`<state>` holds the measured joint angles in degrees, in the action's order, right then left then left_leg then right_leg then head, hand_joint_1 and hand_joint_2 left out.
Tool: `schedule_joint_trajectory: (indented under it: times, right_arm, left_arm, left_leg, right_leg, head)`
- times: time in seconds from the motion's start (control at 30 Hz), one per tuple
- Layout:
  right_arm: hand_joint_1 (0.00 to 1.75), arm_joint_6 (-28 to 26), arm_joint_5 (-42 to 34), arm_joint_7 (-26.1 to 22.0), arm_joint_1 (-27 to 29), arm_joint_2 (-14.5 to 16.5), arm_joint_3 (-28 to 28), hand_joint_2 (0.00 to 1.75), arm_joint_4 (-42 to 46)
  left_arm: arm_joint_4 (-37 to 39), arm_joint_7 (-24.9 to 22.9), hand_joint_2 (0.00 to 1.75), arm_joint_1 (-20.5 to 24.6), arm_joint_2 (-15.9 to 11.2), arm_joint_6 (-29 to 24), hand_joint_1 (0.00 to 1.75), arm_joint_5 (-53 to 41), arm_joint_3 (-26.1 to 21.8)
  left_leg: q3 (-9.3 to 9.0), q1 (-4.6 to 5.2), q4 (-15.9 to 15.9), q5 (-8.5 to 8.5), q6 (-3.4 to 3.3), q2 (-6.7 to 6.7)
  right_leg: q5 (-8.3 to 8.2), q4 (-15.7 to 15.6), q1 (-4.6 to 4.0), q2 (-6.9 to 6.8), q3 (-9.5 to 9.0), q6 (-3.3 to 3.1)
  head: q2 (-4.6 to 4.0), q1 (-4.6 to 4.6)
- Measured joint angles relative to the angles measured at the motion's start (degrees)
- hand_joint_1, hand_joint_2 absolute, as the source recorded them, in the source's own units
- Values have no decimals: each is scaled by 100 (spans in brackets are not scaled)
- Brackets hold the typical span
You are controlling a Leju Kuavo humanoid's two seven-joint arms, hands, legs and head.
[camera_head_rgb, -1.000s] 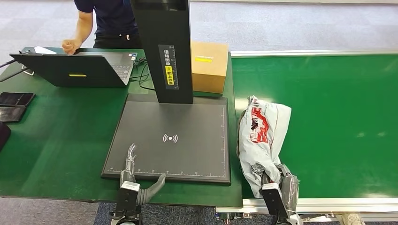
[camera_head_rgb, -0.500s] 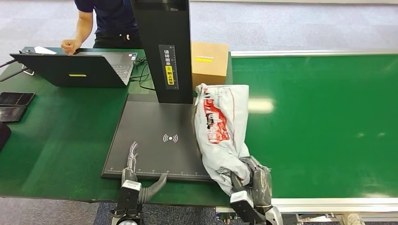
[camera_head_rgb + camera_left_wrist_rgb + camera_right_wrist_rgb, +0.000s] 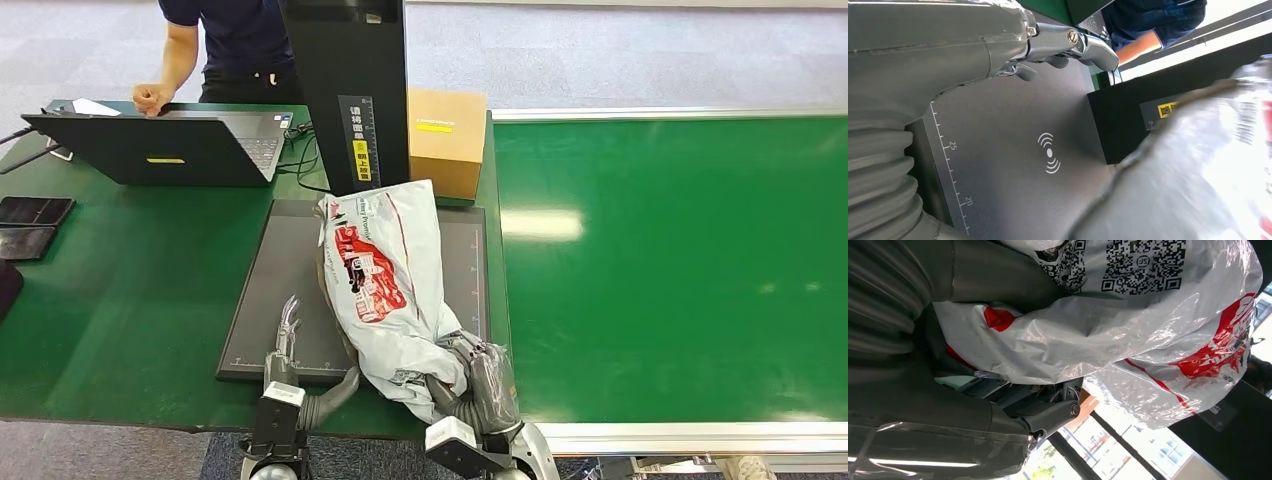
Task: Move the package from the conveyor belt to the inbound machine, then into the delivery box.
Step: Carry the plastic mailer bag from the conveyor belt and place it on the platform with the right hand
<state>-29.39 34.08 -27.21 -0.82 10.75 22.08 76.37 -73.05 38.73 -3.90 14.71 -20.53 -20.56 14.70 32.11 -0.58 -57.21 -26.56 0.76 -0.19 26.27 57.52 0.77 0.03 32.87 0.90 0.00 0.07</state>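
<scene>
The package point(image 3: 385, 285), a white plastic mailer with red print and a QR label point(image 3: 1143, 262), hangs tilted over the dark scanning plate point(image 3: 290, 270) of the inbound machine. My right hand point(image 3: 478, 385) grips its lower end near the plate's front right corner. The black machine column point(image 3: 345, 95) rises just behind the bag. My left hand point(image 3: 290, 360) rests on the plate's front edge with fingers spread, holding nothing; the left wrist view shows its fingers point(image 3: 1063, 47) above the plate point(image 3: 1013, 150), with the blurred bag point(image 3: 1198, 170) close by.
The green conveyor belt point(image 3: 680, 260) lies bare to the right. A cardboard box point(image 3: 445, 140) stands behind the plate beside the column. On the green table are an open laptop point(image 3: 160, 145) and dark phones point(image 3: 30, 220). A person point(image 3: 220, 40) stands at the far side.
My right hand has carried the package left off the conveyor belt and over the scanning plate, lifting it. The left hand has stayed at the plate's front edge.
</scene>
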Motion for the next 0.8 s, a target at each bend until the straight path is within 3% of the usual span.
schedule_joint_trajectory:
  times: [0.27,0.4,0.8]
  right_arm:
    - [134,-126,-296,-52,-720,-6,31,175,-1074]
    - [0,-174,-443,-128,-991,-6,-4,175,-1626]
    - [0,-218,-551,-231,-1240,0,-236,175,-2429]
  left_arm:
    - [-2,0,175,-39,-22,-204,0,72,50]
    - [-2,-2,175,-70,-39,-259,0,85,64]
    - [54,96,175,-62,-70,-302,0,299,125]
  left_leg:
    - [0,0,0,2,-1,0]
    - [0,0,0,2,-1,0]
    - [-2,0,0,2,-1,-1]
  right_leg:
    - [0,0,-1,0,0,0]
    - [0,0,-1,-1,1,0]
    - [-1,0,0,-1,0,0]
  head:
    - [0,0]
    - [0,-1]
    - [0,0]
